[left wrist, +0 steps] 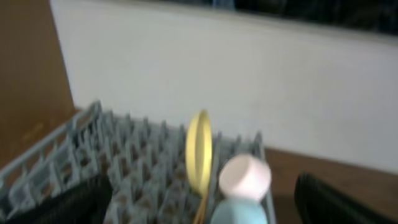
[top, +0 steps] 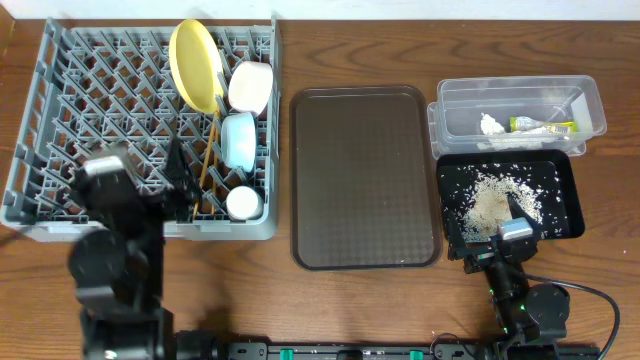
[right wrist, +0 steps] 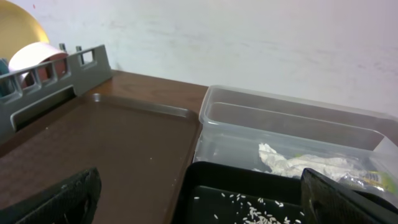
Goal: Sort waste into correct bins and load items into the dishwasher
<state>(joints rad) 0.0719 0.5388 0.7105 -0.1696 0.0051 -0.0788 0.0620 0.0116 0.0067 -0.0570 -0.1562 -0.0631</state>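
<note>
On the brown wooden counter [top: 400,300], the large square grey plastic dish rack [top: 60,100] lay at the left, with the brown rectangular serving tray [top: 365,180] just beside it. Over the rack's near left part, the left jaws stood wide apart and held nothing. At the right, the shallow black rectangular tray [top: 570,200] lay in front of the clear rectangular plastic tub [top: 590,100]. The right jaws, at the black tray's near edge, were also spread wide and held nothing.

Along the rack's right side, the round yellow plate [top: 195,65] stood on edge. Beside it were the white bowl [top: 250,87], the light blue bowl [top: 238,140] and the small white cup [top: 243,203]. The thin wooden chopsticks [top: 208,155] lay just left of the bowls.

The green-and-yellow snack wrapper [top: 545,125] and the crumpled white tissue [top: 490,124] were in the tub. The whitish rice-like scraps [top: 490,205] were scattered in the black tray.
</note>
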